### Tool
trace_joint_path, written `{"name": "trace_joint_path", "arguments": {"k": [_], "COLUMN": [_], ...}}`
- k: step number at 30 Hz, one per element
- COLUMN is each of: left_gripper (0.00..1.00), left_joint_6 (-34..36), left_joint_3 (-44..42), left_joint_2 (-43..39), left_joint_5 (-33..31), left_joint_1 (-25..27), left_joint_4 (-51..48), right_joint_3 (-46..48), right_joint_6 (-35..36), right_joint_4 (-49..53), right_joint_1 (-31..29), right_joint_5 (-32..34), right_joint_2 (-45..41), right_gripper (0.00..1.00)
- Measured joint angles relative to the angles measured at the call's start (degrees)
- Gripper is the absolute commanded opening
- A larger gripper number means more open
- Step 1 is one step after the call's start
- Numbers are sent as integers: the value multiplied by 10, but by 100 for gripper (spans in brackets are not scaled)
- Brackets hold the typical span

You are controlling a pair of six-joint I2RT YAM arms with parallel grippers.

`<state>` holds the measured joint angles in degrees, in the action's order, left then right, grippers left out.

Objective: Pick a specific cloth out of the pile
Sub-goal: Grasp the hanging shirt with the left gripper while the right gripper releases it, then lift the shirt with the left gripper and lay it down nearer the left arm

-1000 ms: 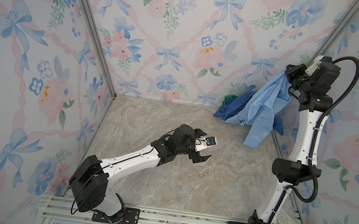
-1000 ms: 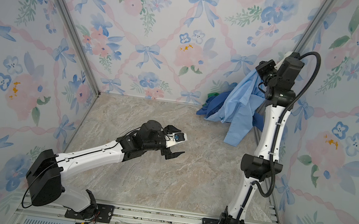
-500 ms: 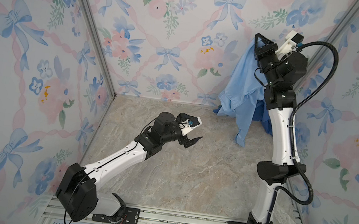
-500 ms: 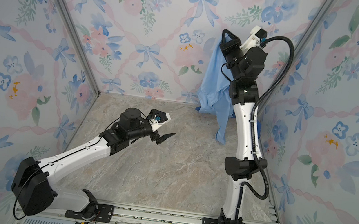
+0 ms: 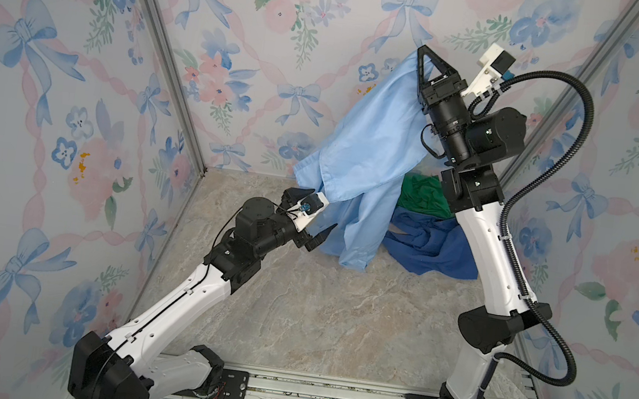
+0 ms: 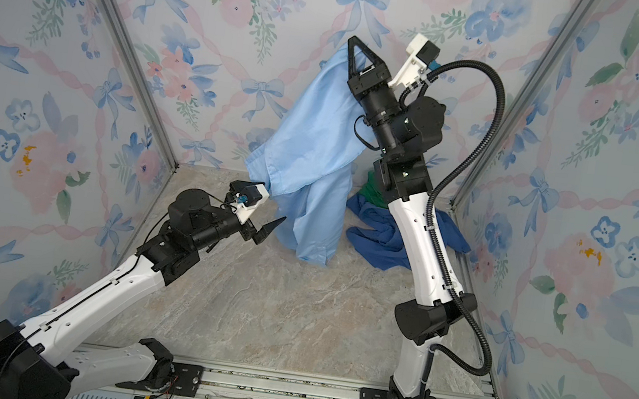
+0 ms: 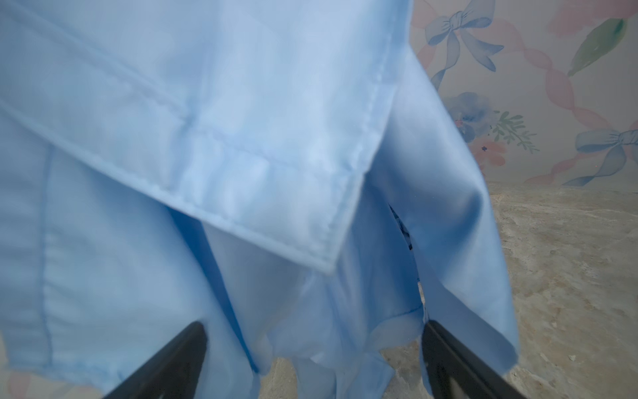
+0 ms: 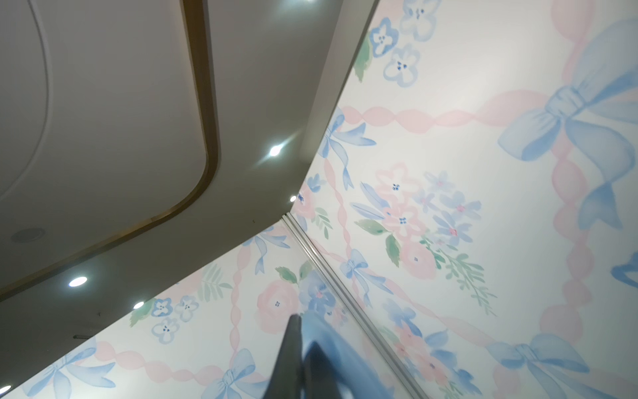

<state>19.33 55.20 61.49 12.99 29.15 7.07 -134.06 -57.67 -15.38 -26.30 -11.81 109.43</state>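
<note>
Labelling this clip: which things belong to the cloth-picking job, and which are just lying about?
Job: sky-blue cloth, held by shut right gripper; open left gripper by its hem; green and dark blue pile.
Just there: marbled tabletop; floral walls; base rail.

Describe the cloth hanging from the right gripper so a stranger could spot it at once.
Look at the flowered back wall, where the right gripper is held high and shut. The cloth hangs from it toward the floor. It is pale sky blue and lifted, unlike the green cloth and dark blue cloth heaped on the floor beside it.
</note>
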Motion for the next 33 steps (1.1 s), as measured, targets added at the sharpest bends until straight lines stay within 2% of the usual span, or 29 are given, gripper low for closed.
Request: {"name": "trace_joint_path", "arguments": {"k": [3, 6, 7, 10, 11, 13, 15, 16, 20, 26, 29, 33], "left_gripper": [98, 98, 98, 98, 98, 98, 98, 98, 98, 98, 98, 98], "left_joint_6": [-23, -47, -54, -79, -88, -106, -126, -133, -170, -246, -279, -301], "left_joint_3": [-58, -78, -78, -77, -76, -71, -59, -53, -3, 98, 158, 241], "left_joint_2": [-101, -168, -179, -188, -181, -156, -105, -83, 60, 257, 349, 470], "left_joint_5": [-27, -58, -67, -97, -106, -118, -117, -117, -123, -139, -157, -191], "left_joint_1": [24, 54, 57, 58, 58, 56, 49, 46, 34, 7, -1, -1], "left_joint_4": [-19, -55, -65, -93, -105, -127, -149, -153, -176, -185, -188, -197], "right_joint_3": [144, 265, 301, 415, 451, 510, 565, 586, 687, 740, 794, 869], "right_joint_6": [-36, -52, -53, -51, -47, -34, -8, 5, 99, 222, 257, 277], "right_joint_4": [-55, -78, -81, -87, -86, -88, -76, -65, 45, 199, 241, 291], "right_joint_1": [-2, -7, -10, -26, -33, -47, -59, -63, -73, -50, -39, -29], "right_joint_5": [-26, -49, -55, -64, -68, -74, -77, -75, -14, 90, 120, 137], "right_joint_2": [5, 33, 42, 56, 56, 54, 42, 33, -77, -284, -357, -405], "right_gripper": [0, 0, 3, 21, 29, 55, 93, 98, 97, 97, 97, 97]}}
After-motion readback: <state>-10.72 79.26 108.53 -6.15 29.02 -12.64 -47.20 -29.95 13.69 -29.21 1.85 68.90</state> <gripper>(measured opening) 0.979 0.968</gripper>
